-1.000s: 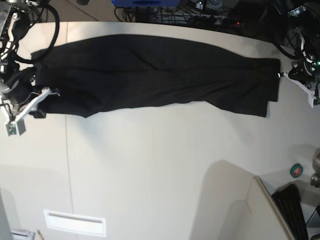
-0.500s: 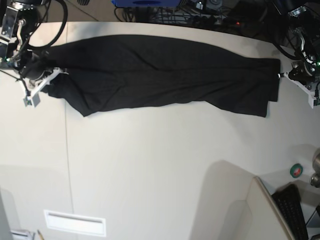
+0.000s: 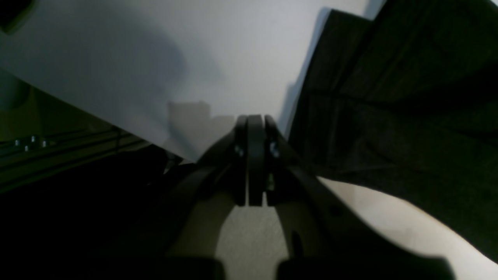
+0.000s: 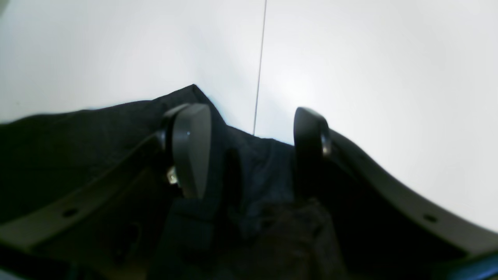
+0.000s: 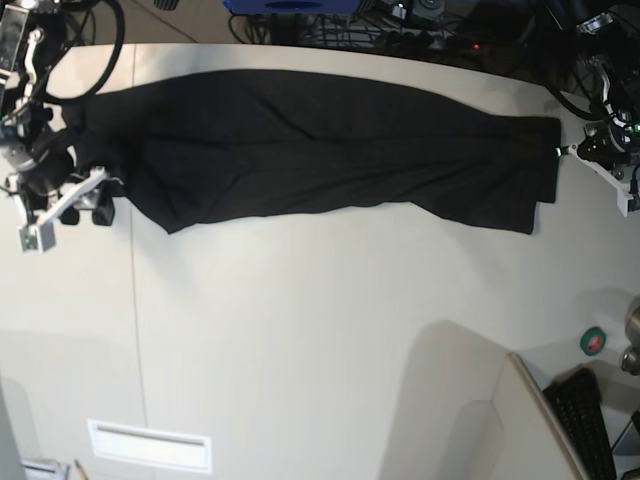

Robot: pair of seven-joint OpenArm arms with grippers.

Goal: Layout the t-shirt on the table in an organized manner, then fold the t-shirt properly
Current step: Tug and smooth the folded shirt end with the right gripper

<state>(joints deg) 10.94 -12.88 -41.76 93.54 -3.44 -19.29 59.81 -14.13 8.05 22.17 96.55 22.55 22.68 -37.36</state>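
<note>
The black t-shirt [image 5: 320, 150] lies stretched in a long band across the far part of the table [image 5: 300, 330], plain side up. At its left end my right gripper [image 5: 98, 205] stands open. In the right wrist view the shirt's edge [image 4: 78, 147] lies under and between the parted fingers [image 4: 192, 147] without being pinched. My left gripper [image 5: 572, 150] sits at the shirt's right end. In the left wrist view it [image 3: 255, 120] is shut with nothing seen between the fingers, and the cloth [image 3: 408, 116] lies just to its right.
A thin dark seam [image 5: 133, 300] runs down the tabletop on the left. A small white plate [image 5: 150, 445] sits near the front left. A green tape roll [image 5: 593, 341], a keyboard [image 5: 585, 420] and a tilted pale panel [image 5: 480, 420] are at the front right. Cables line the far edge.
My right gripper has opened and let go of the shirt's left end, then shifted toward the near side. The left arm and the shirt's right end have not moved.
</note>
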